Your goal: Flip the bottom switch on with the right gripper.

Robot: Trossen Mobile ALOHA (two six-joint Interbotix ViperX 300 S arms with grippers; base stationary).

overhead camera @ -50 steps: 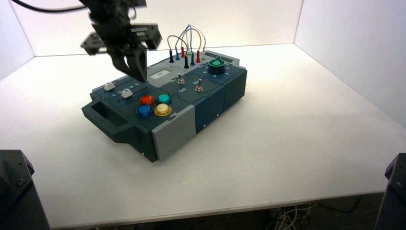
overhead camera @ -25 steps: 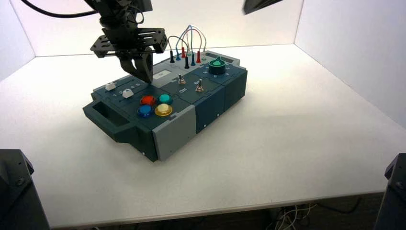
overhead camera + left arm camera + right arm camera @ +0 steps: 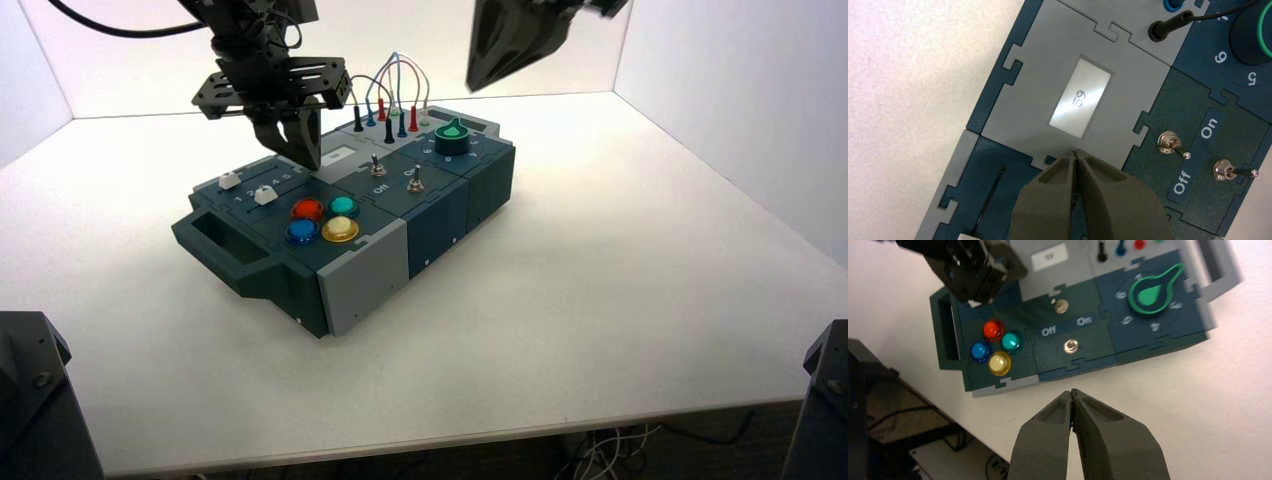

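Bottom switch (image 3: pixel 1070 346) sits beside the white "On"/"Off" print, at 3 o'clock from the coloured buttons (image 3: pixel 995 347). Right gripper (image 3: pixel 1072 393) hangs high above the box (image 3: pixel 360 275), fingers pressed together. Left gripper (image 3: pixel 1075 153), fingers likewise together, hovers by the display (image 3: pixel 1080 98).

Air above the bottom switch (image 3: pixel 418 181) is open from the right and near sides, while the left claw (image 3: pixel 296 150) hangs left and wires (image 3: pixel 392 92) rise beyond, right claw (image 3: pixel 515 45) high.

White table (image 3: pixel 620 300) enclosed by white walls (image 3: pixel 730 90); beneath, perhaps loose cables (image 3: pixel 610 450).
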